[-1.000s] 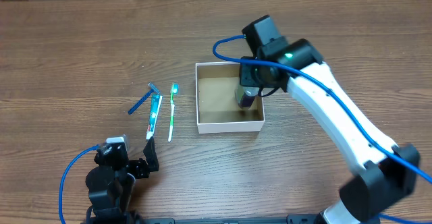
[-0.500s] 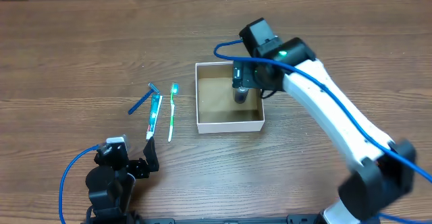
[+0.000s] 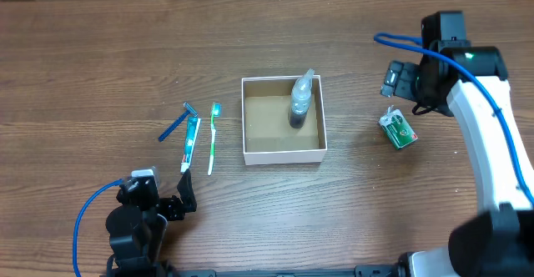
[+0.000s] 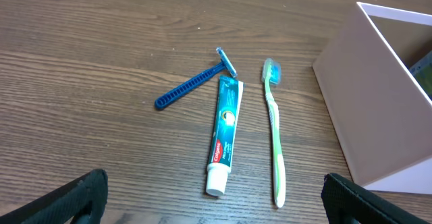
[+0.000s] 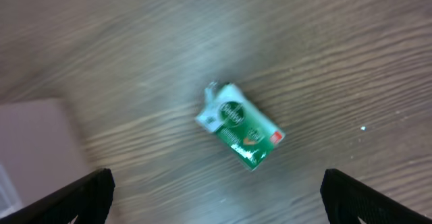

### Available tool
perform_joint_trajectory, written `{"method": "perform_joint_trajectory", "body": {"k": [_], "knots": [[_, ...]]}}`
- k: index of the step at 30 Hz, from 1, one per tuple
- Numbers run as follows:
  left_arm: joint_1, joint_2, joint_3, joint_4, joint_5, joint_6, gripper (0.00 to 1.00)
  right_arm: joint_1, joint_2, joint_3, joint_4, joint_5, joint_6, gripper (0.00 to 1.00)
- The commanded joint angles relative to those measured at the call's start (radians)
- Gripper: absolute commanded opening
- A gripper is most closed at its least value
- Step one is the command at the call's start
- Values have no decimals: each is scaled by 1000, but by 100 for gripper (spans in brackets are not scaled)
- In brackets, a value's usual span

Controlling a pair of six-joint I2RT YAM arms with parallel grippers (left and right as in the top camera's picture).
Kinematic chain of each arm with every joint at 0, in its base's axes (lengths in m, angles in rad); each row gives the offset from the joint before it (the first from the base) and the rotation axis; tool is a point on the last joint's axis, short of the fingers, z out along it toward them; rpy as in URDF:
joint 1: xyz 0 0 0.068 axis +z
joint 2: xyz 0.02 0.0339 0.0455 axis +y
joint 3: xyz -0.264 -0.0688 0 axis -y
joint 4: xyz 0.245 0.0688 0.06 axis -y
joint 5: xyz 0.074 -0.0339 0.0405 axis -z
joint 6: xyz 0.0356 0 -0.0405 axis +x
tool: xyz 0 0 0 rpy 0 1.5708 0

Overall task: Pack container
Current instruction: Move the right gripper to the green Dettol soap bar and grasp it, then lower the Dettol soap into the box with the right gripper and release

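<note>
One bottle (image 3: 301, 102) is seen standing inside the box (image 3: 284, 154) at the middle of the table (image 3: 100, 60). The green packet (image 5: 239, 133), razor (image 3: 175, 124), toothpaste (image 3: 191, 143) and toothbrush (image 3: 213, 139) are left outside. The right tool (image 5: 216, 193) is held wide open and empty near the packet, and the left tool (image 4: 216, 197) likewise

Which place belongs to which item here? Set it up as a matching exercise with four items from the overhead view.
Items:
1. bottle
2. green packet
3. razor
4. toothbrush

Places:
A. farthest left of the container
B. inside the container
C. outside, right of the container
D. just left of the container's left wall

Pairs: 1-B, 2-C, 3-A, 4-D
</note>
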Motion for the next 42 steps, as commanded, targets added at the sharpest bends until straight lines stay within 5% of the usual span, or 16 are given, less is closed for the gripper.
{"method": "perform_joint_trajectory", "body": {"k": [1, 16, 26, 36, 42], "knots": [[-6, -7, -3, 2, 13, -11, 100, -40, 84, -96, 84, -7, -113, 100], [-6, -7, -3, 2, 13, -11, 100, -60, 343, -134, 180, -145, -223, 99], [-6, -7, -3, 2, 13, -11, 100, -60, 336, -132, 100, -139, -114, 59], [-6, -7, -3, 2, 13, -11, 100, 51, -36, -131, 24, -189, -93, 47], [-6, -7, -3, 2, 14, -11, 100, 271, -241, -131, 86, -281, -115, 45]]}}
